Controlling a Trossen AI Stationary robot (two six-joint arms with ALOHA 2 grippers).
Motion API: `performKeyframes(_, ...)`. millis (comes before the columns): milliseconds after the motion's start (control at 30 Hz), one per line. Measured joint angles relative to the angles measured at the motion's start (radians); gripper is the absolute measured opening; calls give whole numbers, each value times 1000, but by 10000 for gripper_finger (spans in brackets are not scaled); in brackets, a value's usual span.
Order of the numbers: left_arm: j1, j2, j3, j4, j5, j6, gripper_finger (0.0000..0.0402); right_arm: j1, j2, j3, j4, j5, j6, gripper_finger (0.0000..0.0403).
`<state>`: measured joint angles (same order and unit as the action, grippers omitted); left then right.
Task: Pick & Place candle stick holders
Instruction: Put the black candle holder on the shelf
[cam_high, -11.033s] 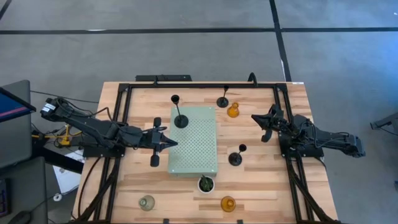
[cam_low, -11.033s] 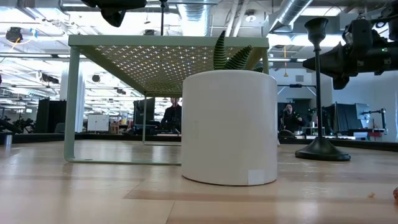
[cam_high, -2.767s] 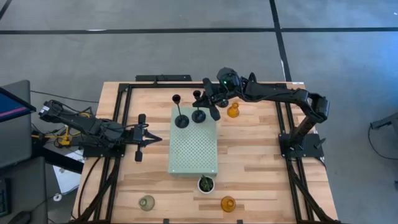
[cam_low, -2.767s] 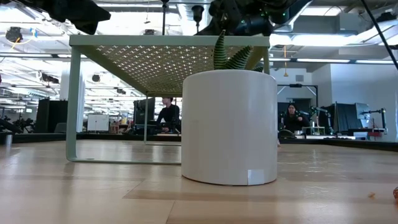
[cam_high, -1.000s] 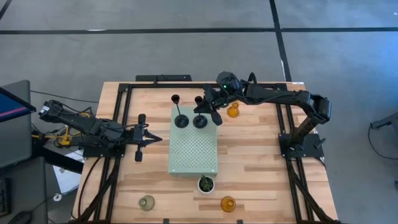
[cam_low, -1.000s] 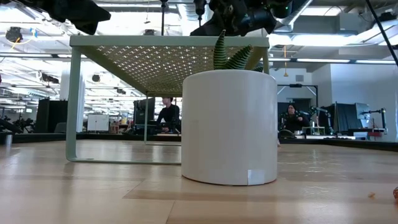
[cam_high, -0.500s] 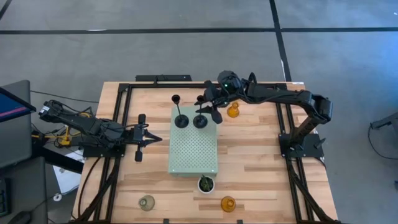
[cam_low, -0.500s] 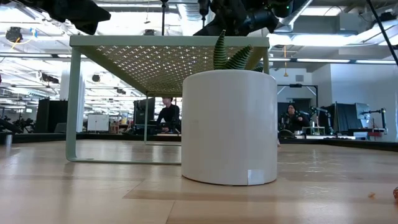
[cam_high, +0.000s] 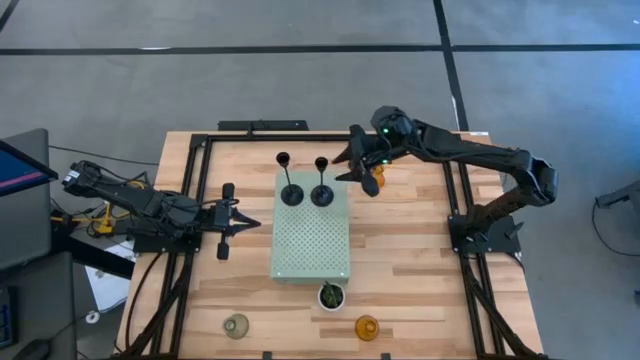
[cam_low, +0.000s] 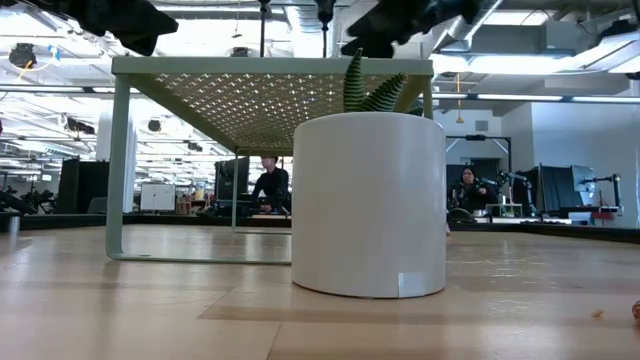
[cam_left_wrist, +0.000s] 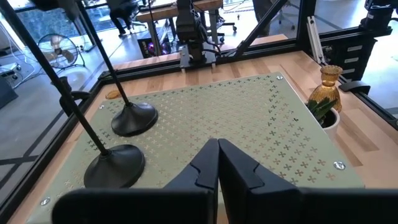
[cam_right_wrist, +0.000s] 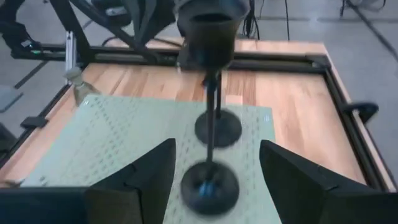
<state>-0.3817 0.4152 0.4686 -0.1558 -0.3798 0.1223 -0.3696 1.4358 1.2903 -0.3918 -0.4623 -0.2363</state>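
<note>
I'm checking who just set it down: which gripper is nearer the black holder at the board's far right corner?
Right. The right gripper, open, is just beside that black holder; the left gripper, shut, waits off the board's left edge.

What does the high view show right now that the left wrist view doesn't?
Only the high view: the open right gripper just beside the board, the clear-grey glass candle holder at the table's near edge, and the left arm parked left of the board.

Only the left wrist view: the shut left gripper close up.

Both: the pale green perforated board, two black stemmed candle holders standing on it, and an amber glass candle holder.
</note>
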Motion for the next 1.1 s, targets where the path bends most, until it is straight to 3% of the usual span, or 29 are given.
performKeyframes(267,0,0,0,0,0,0,9,-21,-103,0,-227,107,46,189)
performKeyframes(567,0,0,0,0,0,0,8,-18,-58,-4,-442,246,134,144)
performKeyframes(800,0,0,0,0,0,0,7,13,2,-4,-468,278,123,93)
performKeyframes(1100,0,0,0,0,0,0,8,54,-30,-17,-510,285,71,16)
